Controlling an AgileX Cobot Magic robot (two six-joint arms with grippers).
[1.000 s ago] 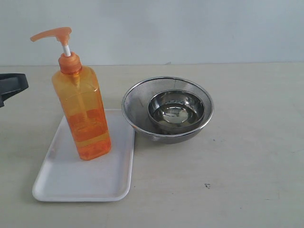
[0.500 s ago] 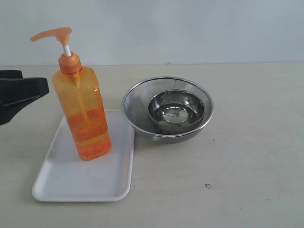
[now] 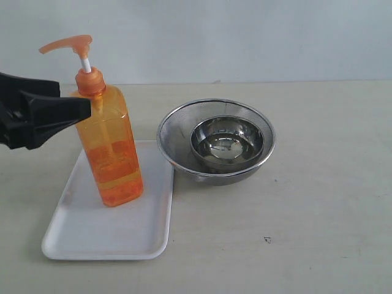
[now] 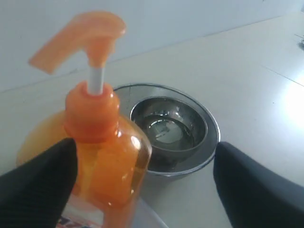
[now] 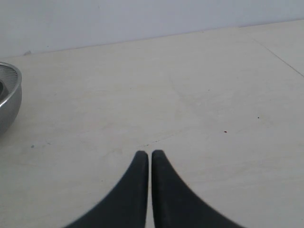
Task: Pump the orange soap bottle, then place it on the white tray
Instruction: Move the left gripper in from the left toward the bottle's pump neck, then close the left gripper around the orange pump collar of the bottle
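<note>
Left gripper (image 3: 78, 109) now reaching toward orange bottle (image 3: 113, 159)

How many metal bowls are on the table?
2. A mesh strainer stands beside the tray, and a smaller shiny bowl sits inside it. Anything beneath that inner bowl would be hidden.

No word, brand or number can be read anywhere: the only print is the label (image 3: 114, 160) on the orange soap bottle (image 3: 109, 131), and its marks are too faint and blurred to make out.
</note>
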